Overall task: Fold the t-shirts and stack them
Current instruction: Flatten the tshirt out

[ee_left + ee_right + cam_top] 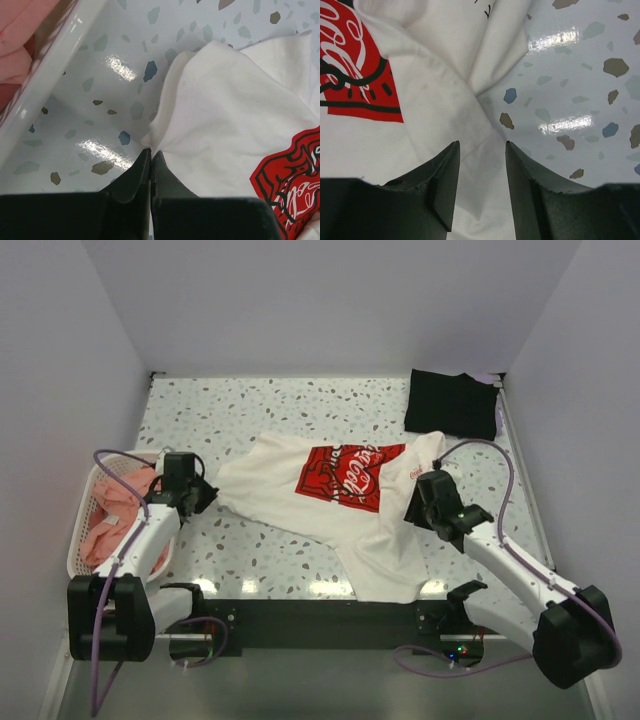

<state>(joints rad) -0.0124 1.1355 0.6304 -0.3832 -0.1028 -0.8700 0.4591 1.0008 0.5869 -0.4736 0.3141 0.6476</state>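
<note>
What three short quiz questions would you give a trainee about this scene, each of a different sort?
1. True or false: the left gripper is shut on an edge of the white t-shirt.
2. Where on the table does the black t-shirt lie? A. near left corner; B. far right corner; C. under the white t-shirt.
3. Fill in: the jaws of the right gripper stand ___ over white cloth.
Key: 1 true; 2 B; 3 open.

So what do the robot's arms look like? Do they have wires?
White tubes with chunky black joints and bases. The left arm and right arm each carry a looping purple cable. The left gripper and right gripper have dark, wedge-shaped fingers.
</note>
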